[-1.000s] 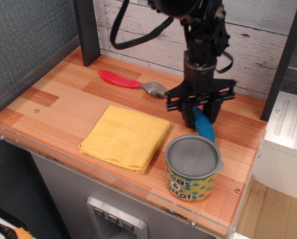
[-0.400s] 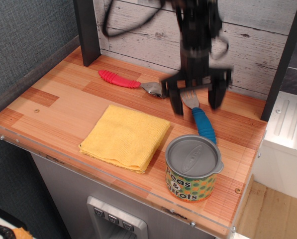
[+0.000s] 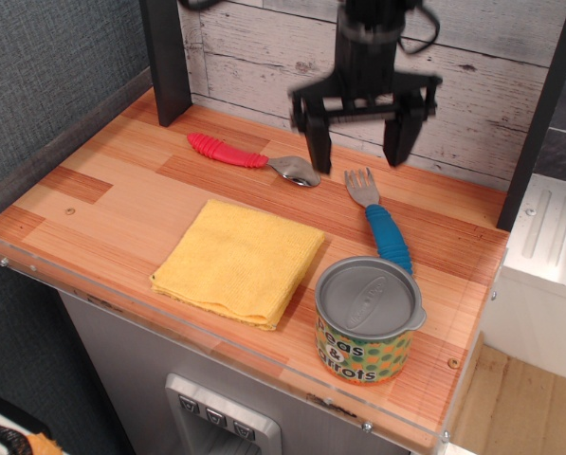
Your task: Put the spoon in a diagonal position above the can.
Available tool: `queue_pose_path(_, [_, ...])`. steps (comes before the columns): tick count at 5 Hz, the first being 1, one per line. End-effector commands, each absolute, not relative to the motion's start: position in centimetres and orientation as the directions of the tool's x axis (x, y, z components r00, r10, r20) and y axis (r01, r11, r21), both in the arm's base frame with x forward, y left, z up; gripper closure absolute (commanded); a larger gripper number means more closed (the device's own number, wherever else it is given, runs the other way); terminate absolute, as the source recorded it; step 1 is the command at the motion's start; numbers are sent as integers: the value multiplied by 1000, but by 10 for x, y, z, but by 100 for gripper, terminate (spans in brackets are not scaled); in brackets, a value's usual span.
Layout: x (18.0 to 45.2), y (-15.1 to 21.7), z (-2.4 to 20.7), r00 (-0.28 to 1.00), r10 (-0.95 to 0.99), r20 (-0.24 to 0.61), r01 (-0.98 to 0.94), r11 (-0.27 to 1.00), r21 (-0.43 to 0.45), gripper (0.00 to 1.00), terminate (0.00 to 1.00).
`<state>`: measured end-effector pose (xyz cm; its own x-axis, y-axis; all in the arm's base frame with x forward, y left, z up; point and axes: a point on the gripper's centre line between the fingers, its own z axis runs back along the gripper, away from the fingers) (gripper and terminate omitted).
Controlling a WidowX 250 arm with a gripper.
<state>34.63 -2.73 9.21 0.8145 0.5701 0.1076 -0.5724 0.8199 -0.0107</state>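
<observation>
red spoon (image 3: 249,156): red ribbed handle, metal bowl, lies along the back of the desk (image 3: 112,204), left of the tool. Not the task's utensil.
cloth (image 3: 240,261): yellow, folded, flat on the desk mid-left, apart from everything else.
tool (image 3: 362,133): hangs above the desk near the back wall, fingers spread wide, nothing between them. Motion-blurred, so exact height is unclear.
spoon (image 3: 379,224): blue ribbed handle, metal head with tines. Lies flat on the desk, free of the tool.
spoon vs tool: head sits roughly below the gap between the fingers; handle runs out toward the front and slightly right.
spoon long axis: diagonal, tines toward back-left, handle end toward front-right, pointing at the can.
spoon vs can: handle end comes right up to the far rim of the lid; touching or just short, cannot tell. In the picture it sits above the can.
can (image 3: 369,320): upright, front right of the desk, grey lid on.
can label: green with orange and yellow dots, reads "peas & carrots". Embossed mark on the lid, too small to read.
judgement: placement looks done, with the spoon diagonal behind the can and the tool clear.
</observation>
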Motion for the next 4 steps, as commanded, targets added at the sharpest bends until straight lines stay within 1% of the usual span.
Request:
queue_pose_path(1, [307, 24, 146, 831, 530, 168, -535, 845, -15, 0, 0])
queue_pose_path(2, [278, 51, 155, 807, 557, 197, -560, 827, -44, 0, 0])
queue_pose_path(3, [257, 72, 156, 774, 609, 174, -616, 788, -16, 0, 0])
queue_pose_path(4, [257, 72, 156, 774, 609, 174, -616, 788, -16, 0, 0])
